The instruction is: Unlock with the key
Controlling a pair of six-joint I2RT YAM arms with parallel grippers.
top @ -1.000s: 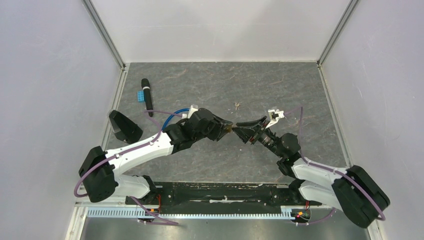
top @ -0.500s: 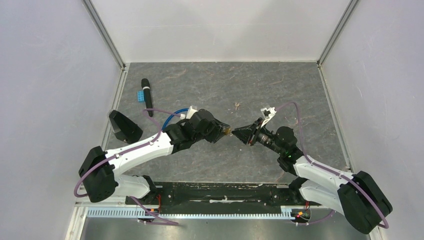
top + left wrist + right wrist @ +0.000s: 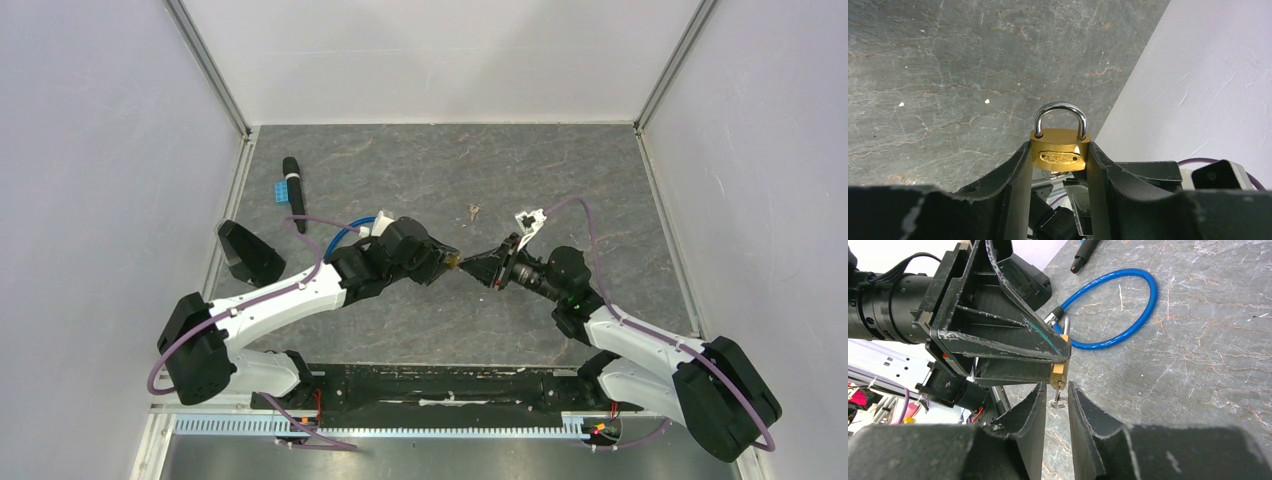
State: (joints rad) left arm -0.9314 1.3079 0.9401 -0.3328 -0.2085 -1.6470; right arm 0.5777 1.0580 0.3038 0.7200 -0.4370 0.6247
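No text can be read in any view. The only marking is on the brass padlock (image 3: 1060, 150): an oval stamped badge (image 3: 1061, 158) sits on the front face of its body in the left wrist view. Its raised lettering is too small and blurred to make out. In the top view, the black microphone (image 3: 293, 192) and the blue piece (image 3: 285, 190) beside it on the tabletop (image 3: 420, 160) show no legible print.
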